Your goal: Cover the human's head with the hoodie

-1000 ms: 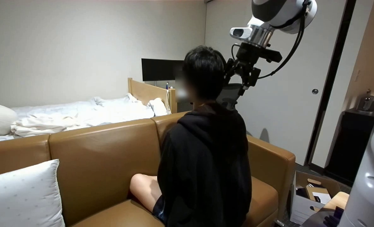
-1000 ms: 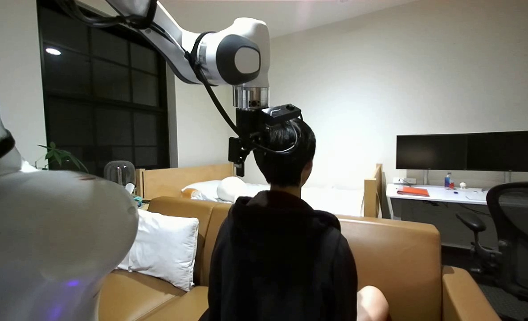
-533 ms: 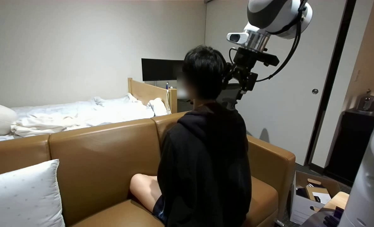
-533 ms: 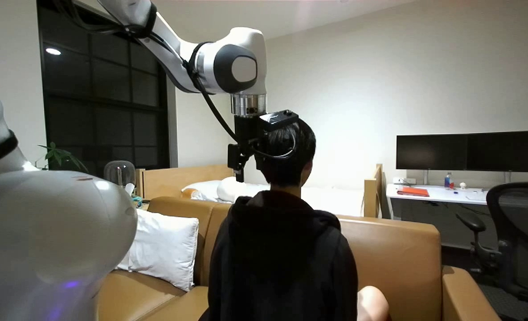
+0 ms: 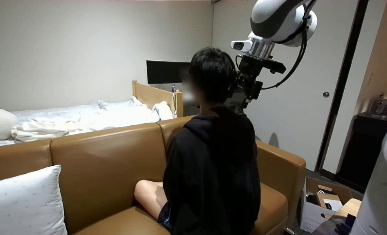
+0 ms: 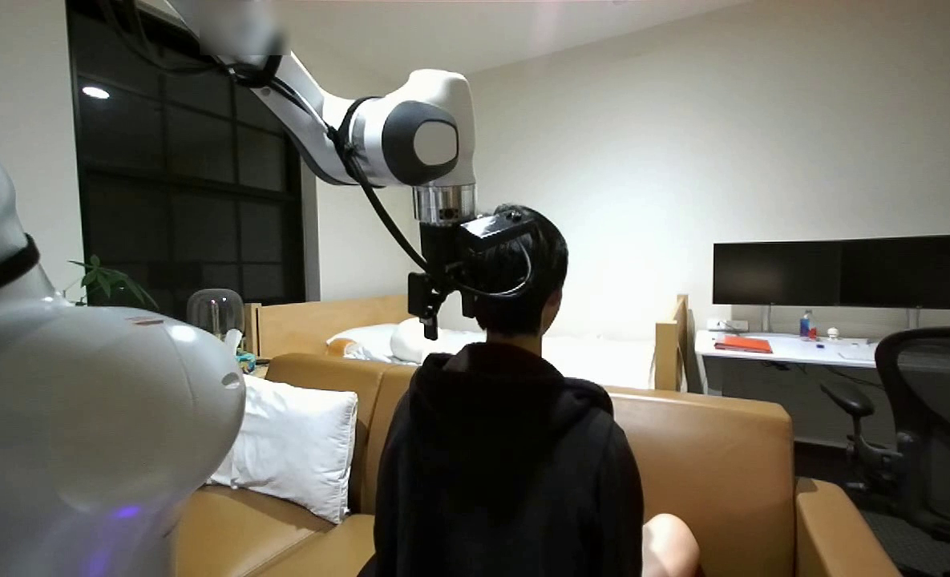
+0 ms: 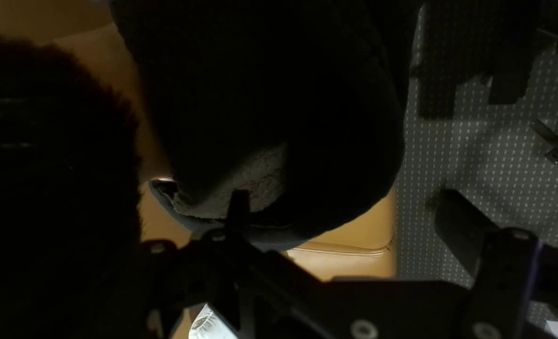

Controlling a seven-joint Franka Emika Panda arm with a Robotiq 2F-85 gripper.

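Note:
The human's head (image 5: 211,67), black-haired and bare, faces away in an exterior view (image 6: 551,248); in the wrist view the hair (image 7: 48,165) fills the left side. The black hoodie (image 5: 213,176) is worn by the seated person. Its hood lies folded down behind the neck (image 6: 507,401). In the wrist view the hoodie (image 7: 335,117) shows a paler lit patch near its curved rim. My gripper (image 7: 343,198) points down beside the head with fingers wide apart, holding nothing. One finger (image 7: 238,207) overlaps the hood's rim there; whether it touches cannot be told.
A tan leather sofa (image 5: 108,156) carries the person and a white pillow (image 5: 23,202). Behind it stands a bed (image 5: 66,117). A desk (image 6: 795,349) with monitors and an office chair (image 6: 931,433) are off to one side. A carton (image 5: 320,209) sits beyond the sofa's arm.
My arm and open gripper have come down beside the head, shifting slightly left in one exterior view. The person and the hoodie stay in place.

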